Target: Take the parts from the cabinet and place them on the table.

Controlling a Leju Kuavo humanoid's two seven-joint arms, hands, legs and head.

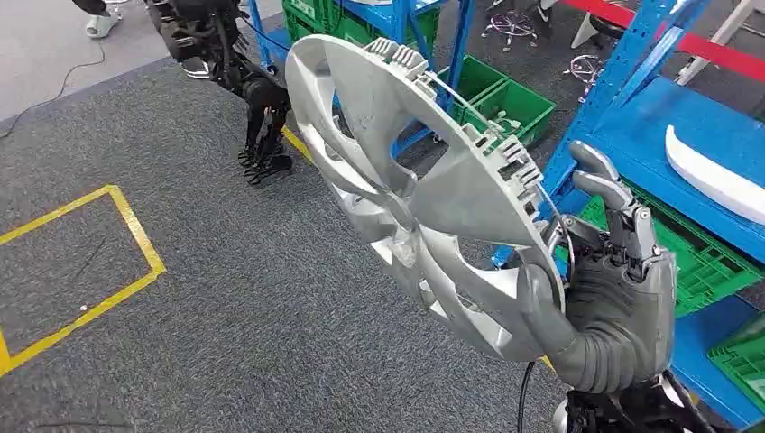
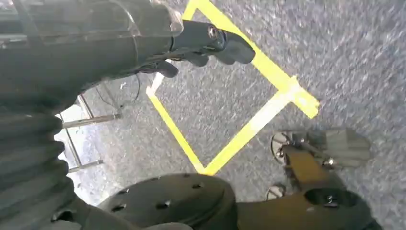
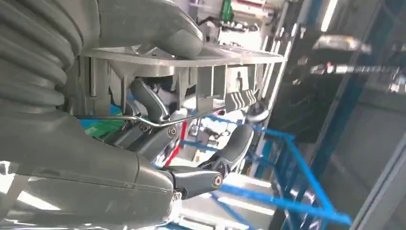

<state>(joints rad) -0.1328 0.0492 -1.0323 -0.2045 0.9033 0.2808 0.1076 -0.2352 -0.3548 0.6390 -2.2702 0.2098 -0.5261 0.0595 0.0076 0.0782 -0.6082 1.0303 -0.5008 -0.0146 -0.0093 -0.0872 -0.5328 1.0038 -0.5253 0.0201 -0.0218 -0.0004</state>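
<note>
Your right robot hand [image 1: 613, 307] grips silver hubcap [image 1: 406, 180] by lower rim, disc tilted above carpet [image 1: 225, 298]; left robot hand [image 2: 210, 45] hangs, state unclear.

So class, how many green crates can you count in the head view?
4 at least: one under the rack behind the wheel cover, one top centre, two at right. Others may be hidden.
</note>
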